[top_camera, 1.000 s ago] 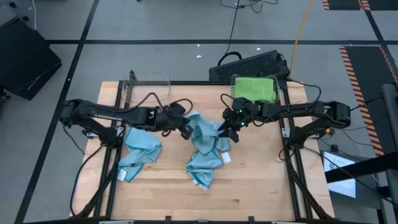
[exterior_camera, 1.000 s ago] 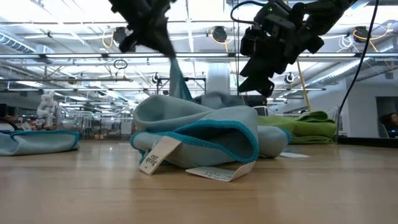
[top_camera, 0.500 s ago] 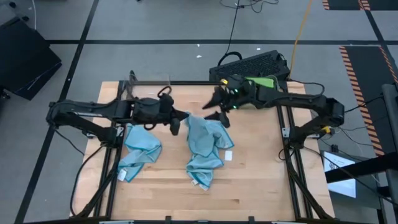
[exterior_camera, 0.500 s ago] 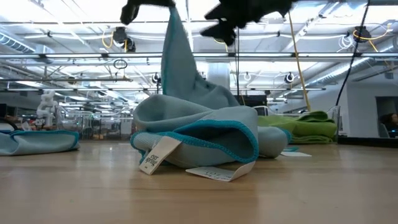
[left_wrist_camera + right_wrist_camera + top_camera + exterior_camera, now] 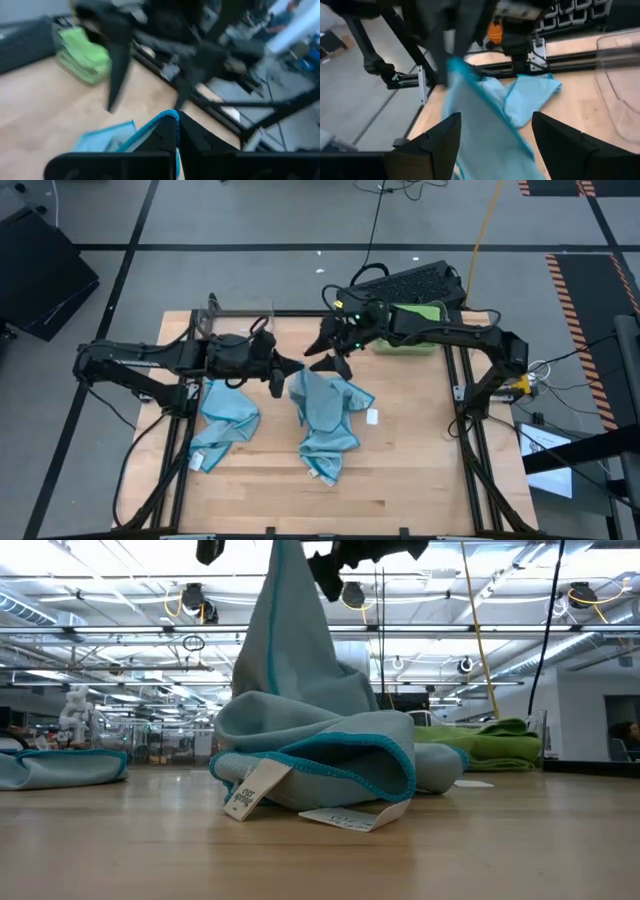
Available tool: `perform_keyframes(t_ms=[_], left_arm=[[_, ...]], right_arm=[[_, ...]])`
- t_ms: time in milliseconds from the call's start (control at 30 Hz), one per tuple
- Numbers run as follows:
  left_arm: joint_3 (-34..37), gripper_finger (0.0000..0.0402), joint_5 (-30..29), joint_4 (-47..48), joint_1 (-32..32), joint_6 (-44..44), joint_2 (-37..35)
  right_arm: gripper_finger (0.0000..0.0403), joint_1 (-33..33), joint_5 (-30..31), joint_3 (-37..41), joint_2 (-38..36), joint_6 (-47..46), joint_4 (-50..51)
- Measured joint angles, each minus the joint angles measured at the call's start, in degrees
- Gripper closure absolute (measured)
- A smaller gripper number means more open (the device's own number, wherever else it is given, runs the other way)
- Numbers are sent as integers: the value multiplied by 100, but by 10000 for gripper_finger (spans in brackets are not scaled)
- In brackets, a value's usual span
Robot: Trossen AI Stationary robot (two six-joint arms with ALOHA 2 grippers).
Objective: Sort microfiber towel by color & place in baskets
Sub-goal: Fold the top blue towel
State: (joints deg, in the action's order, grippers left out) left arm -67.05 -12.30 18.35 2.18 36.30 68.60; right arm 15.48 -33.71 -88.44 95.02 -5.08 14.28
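Microfiber towels first: nearest the table's front edge, a light blue teal-hemmed towel [image 5: 325,415] lies crumpled mid-table with white tags [image 5: 244,792] showing in the low view; one corner of it is pulled up into a peak. A second light blue towel [image 5: 222,425] lies crumpled on the left side of the light wooden table [image 5: 400,480], well apart from the first.

Left gripper [image 5: 281,376] sits above the raised corner, fingers pinched tight on the towel's teal hem; the left wrist view shows the blue edge clamped between the two dark fingertips [image 5: 167,135].

Right gripper [image 5: 330,352] hovers just beside the lifted peak on its far side, fingers [image 5: 437,145] spread fairly wide and holding nothing; from its wrist view the stretched blue cloth runs between the fingers without clear contact.

Farther back, a folded green towel [image 5: 418,315] fills the clear plastic bin [image 5: 405,346] at the far right corner. Another clear plastic bin [image 5: 240,318] stands at the far left edge; contents cannot be made out.
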Motion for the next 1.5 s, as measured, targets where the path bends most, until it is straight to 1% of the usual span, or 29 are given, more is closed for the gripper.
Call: perform_keyframes(t_ms=[133,200,267,400,500,667,833,867,967,1067,1167,1300,1367,1500], left_arm=[[0,398,-135,-241,-137,-93,0],[0,396,-101,-292,-231,-111,0],[2,395,259,-365,-334,-194,0],[2,398,1455,-644,-523,-423,0],[2,396,2104,-625,-603,-602,0],[2,397,2748,-622,-635,-882,0],[2,399,3341,-623,-635,-932,49],[2,398,3389,-614,-635,-923,63],[9,395,3498,-607,-635,-946,72],[7,396,3630,-625,-635,-949,122],[9,398,3741,-620,-635,-919,128],[9,393,3832,-623,-635,-871,74],[9,396,3832,-706,-640,-859,24],[9,395,3839,-953,-768,-670,-204]], right_arm=[[165,-116,668,0,-287,47,764],[165,-152,824,2,-411,116,1052],[165,-170,843,2,-520,127,1226],[165,-173,782,2,-678,-144,1114],[165,-168,375,-38,-744,-297,734],[165,-174,-744,-131,-623,-647,37],[165,-134,-1645,-129,-275,-1428,-1114],[165,-134,-1735,-129,-194,-1529,-1332],[165,-162,-1760,-129,118,-1737,-1963],[170,-173,-1952,-129,379,-1848,-2331],[182,-137,-2218,-129,584,-1895,-2417],[201,-117,-2481,-129,805,-2223,-2723],[210,-139,-2505,-129,822,-2350,-2866],[221,-172,-2501,-129,818,-2275,-2925]])
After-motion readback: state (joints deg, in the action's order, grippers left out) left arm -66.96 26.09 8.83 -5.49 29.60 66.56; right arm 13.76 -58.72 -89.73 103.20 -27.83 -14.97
